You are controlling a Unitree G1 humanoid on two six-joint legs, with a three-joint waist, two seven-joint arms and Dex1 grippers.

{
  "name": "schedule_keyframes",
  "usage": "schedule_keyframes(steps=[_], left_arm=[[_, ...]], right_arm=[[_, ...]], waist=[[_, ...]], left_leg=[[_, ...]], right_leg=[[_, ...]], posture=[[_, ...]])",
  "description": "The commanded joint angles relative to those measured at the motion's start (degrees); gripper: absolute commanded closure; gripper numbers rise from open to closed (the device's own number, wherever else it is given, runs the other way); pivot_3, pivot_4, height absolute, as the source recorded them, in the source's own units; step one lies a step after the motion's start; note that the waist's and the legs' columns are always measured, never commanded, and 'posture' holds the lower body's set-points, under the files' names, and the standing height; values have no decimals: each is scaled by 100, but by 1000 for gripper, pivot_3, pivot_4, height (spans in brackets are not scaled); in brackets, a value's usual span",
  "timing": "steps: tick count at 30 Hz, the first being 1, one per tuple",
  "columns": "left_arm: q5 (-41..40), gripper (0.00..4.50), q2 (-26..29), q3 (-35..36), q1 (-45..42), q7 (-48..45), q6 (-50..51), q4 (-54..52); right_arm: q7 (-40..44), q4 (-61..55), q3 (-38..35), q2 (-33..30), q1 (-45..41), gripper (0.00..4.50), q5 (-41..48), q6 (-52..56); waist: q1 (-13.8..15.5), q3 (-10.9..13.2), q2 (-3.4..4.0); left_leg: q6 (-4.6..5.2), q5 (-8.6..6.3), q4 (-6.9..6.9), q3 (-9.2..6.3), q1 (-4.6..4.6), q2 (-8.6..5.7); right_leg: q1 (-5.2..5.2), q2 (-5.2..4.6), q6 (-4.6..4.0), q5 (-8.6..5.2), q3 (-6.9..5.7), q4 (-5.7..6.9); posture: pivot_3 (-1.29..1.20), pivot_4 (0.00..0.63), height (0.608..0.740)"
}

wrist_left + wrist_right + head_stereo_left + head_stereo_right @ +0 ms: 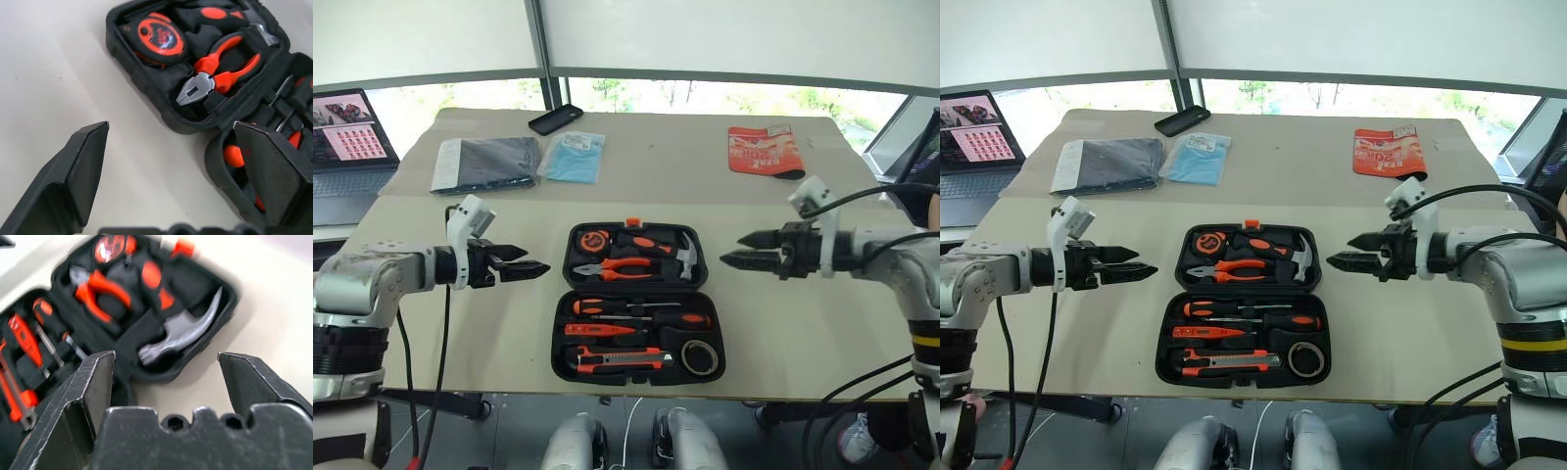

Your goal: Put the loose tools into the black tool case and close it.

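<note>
Beige tabletop [783, 333] held the black tool case [637, 305] open mid-table, head views showed left gripper [530, 265] and right gripper [736, 249] flanking it, both wrist views showed jaws apart, empty; rigid, hinged, probably weighty lid, push at the latch edge.

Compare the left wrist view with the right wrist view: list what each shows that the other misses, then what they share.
Left wrist view alone: the left gripper, fingers spread. Right wrist view alone: the case's orange latch and the right gripper, fingers spread. Shared: the open black tool case on the table, the tape measure, the hammer, the pliers and screwdrivers in the near half.
</note>
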Motion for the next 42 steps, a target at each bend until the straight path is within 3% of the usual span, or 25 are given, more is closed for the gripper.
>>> schedule_keyframes(steps=[1, 2, 13, 16, 24, 26, 30, 31, 36, 42], left_arm=[[190, 67, -338, -137, -530, 640, 421, 238], [231, 67, -393, -156, -599, 746, 494, 282], [182, 67, -464, -499, -806, 853, 1025, 494], [101, 0, -581, -444, -724, 875, 1088, 489], [191, 0, -740, -459, -773, 941, 990, 833], [181, 519, -755, -456, -764, 961, 1024, 858], [40, 1794, -1046, 32, -786, 1168, 1007, 1094], [-41, 2297, -1149, 212, -783, 1200, 1010, 1109], [-398, 3969, -1532, 1007, -478, 1152, 377, 731], [-333, 3969, -1766, 1640, 42, 1054, -1237, 445]], right_arm=[[-521, 597, 399, 363, -891, 535, -274, 898], [-603, 732, 448, 447, -1021, 535, -305, 1026], [-1034, 1623, 851, 871, -1500, 535, -729, 1328], [-1147, 1860, 763, 1050, -1494, 1200, -764, 1369], [-1294, 2119, 658, 1250, -1436, 3982, -798, 1497], [-1329, 2140, 595, 1291, -1378, 4500, -803, 1517], [-1429, 2093, 317, 1439, -1217, 4500, -793, 1309], [-1441, 2024, 202, 1494, -1164, 4500, -772, 1158], [-1136, 1054, -265, 1602, -602, 4500, -761, -829], [-1025, 340, -650, 1551, 218, 4500, -1014, -2857]], waist=[[-24, 4, -6], [-34, 7, -12], [-79, 8, -13], [-101, 8, -13], [-104, 7, -13], [-105, 7, -13], [-90, 6, -16], [-95, 3, -20], [-147, 0, -28], [-141, 5, -29]], left_leg=[[-1, 1, 10, 1, -11, -1], [0, 1, 17, 2, -15, -1], [-2, 0, -3, 1, -24, -5], [-3, 1, -1, 2, -18, -5], [-16, 8, 1, 0, 3, -5], [-16, 8, 6, 1, 7, -5], [-16, 9, 6, 0, 9, -7], [-16, 9, 6, 0, 9, -7], [-26, 16, 5, 1, 12, -5], [-53, 26, -3, 4, 6, -3]], right_leg=[[-7, 2, -6, 6, -4, 3], [-8, 3, -36, 25, -4, 5], [-9, 6, -32, 25, -15, -5], [-8, 3, -25, 20, -12, -13], [6, -6, -8, 10, -10, 7], [11, -11, -6, 11, -9, 9], [12, -16, -6, 13, -7, 11], [12, -16, -9, 15, -8, 10], [13, -14, 4, 19, -3, 8], [-1, -14, 6, 28, 3, 10]], posture=[[0, 150, 740], [0, 150, 740], [0, 150, 740], [0, 150, 740], [0, 150, 740], [0, 150, 740], [0, 150, 740], [0, 150, 740], [0, 150, 740], [0, 150, 740]])
